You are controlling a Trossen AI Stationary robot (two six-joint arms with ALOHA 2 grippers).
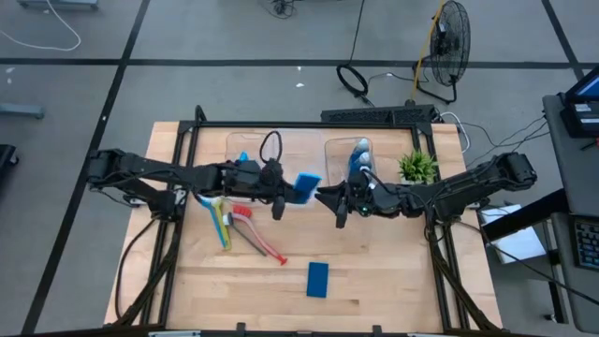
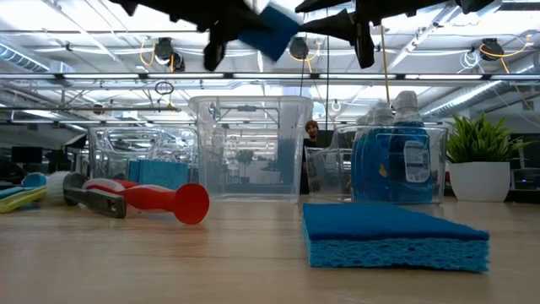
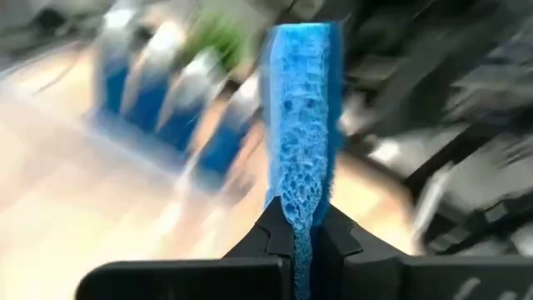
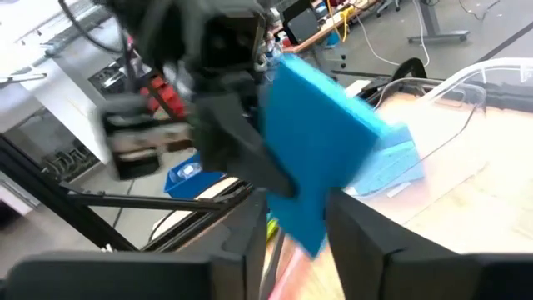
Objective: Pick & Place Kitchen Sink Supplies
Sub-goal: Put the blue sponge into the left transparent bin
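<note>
My left gripper (image 1: 290, 190) reaches in from the table's left, high above the table's middle, shut on a flat blue sponge (image 1: 307, 185). The low view shows that sponge (image 2: 274, 30) well above the table. My right gripper (image 4: 296, 242) faces it from the right and is open, with the sponge's free corner (image 4: 308, 225) just beyond its fingertips. A second blue sponge (image 1: 318, 279) lies flat near the table's near edge. Red (image 1: 262, 239) and yellow-green (image 1: 223, 227) brushes lie on the table left of centre. Blue-and-white bottles (image 1: 359, 157) stand in a clear bin. My left gripper pinches the sponge's near end (image 3: 301, 218) between its two fingers, one on each flat face. The fingers come level from the table's left. The sponge is lifted clear and sticks out past the fingertips toward the right arm. My right gripper: whether its fingers touch the sponge's corner, I cannot tell.
Three clear bins stand at the far side: one on the left with blue sponges, one in the middle (image 2: 249, 148) and one with the bottles (image 2: 396, 160). A small green potted plant (image 1: 418, 167) stands right of them. A person shows far behind the bins.
</note>
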